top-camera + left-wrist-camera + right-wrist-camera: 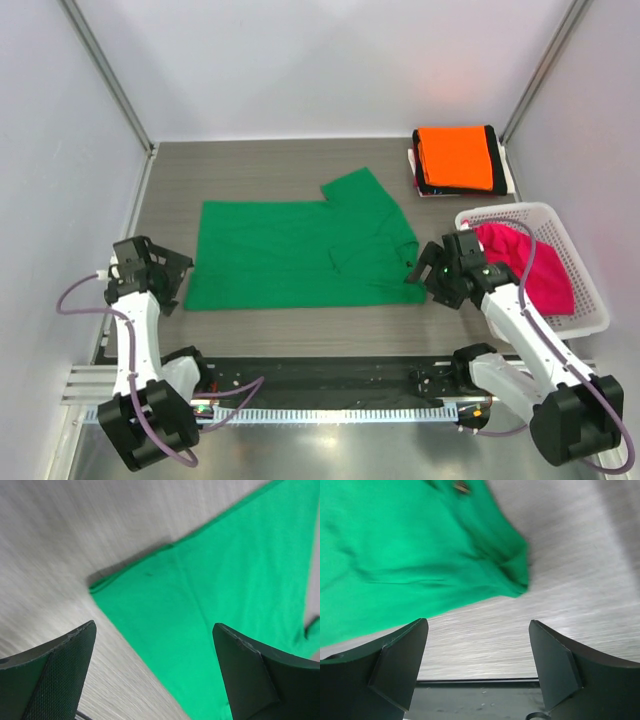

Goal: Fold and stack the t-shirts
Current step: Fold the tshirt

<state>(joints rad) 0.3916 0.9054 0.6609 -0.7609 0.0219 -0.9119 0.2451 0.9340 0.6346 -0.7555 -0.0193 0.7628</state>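
The bright green t-shirt (300,255) lies spread on the middle of the table (260,170), laid out as a wide band running left to right, with one sleeve angling out toward the far right; its near edge runs fairly straight, and small creases show close to its right end; from the left wrist view the green t-shirt (225,580) shows its near left corner flat on the wood grain, a second layer edge peeking out just beyond it; from the right wrist view the shirt (395,545) ends in a slightly bunched, rounded corner resting on the table; the orange t-shirt (455,157) sits folded at the far right, on top of a folded black t-shirt (497,165) whose edges frame it; the magenta-pink t-shirt (530,265) lies crumpled inside the white mesh basket (500,212) at the right edge; the left gripper (178,285) (154,627) hangs just beside the shirt's near left corner, fingers spread wide and holding nothing; the right gripper (418,265) (478,624) sits just beside the near right corner, between shirt and basket, likewise spread with nothing between its fingers
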